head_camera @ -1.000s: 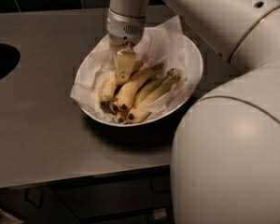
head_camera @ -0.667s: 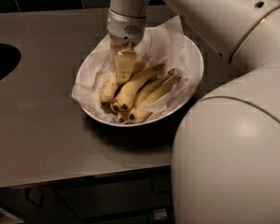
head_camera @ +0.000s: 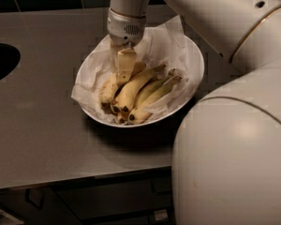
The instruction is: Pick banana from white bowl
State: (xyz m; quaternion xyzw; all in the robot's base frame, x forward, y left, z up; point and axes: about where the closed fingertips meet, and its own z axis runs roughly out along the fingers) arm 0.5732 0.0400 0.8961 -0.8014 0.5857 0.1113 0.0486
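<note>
The white bowl (head_camera: 197,56) stands on the grey counter, lined with crumpled white paper (head_camera: 91,73). Several bananas lie in it. The plump yellow banana (head_camera: 131,92) with a dark tip lies in the middle. Slimmer greenish bananas (head_camera: 155,93) lie to its right and a short stubby one (head_camera: 106,91) to its left. My gripper (head_camera: 124,71) reaches straight down into the bowl from above. It is at the left banana, beside the plump one, and touches the pile there. The gripper leaves the plump banana's stem end in view.
The grey counter (head_camera: 37,125) has a dark round opening (head_camera: 0,62) at the left and a front edge low in view. My large white arm and body (head_camera: 234,149) fill the right side. A dark tiled wall runs along the back.
</note>
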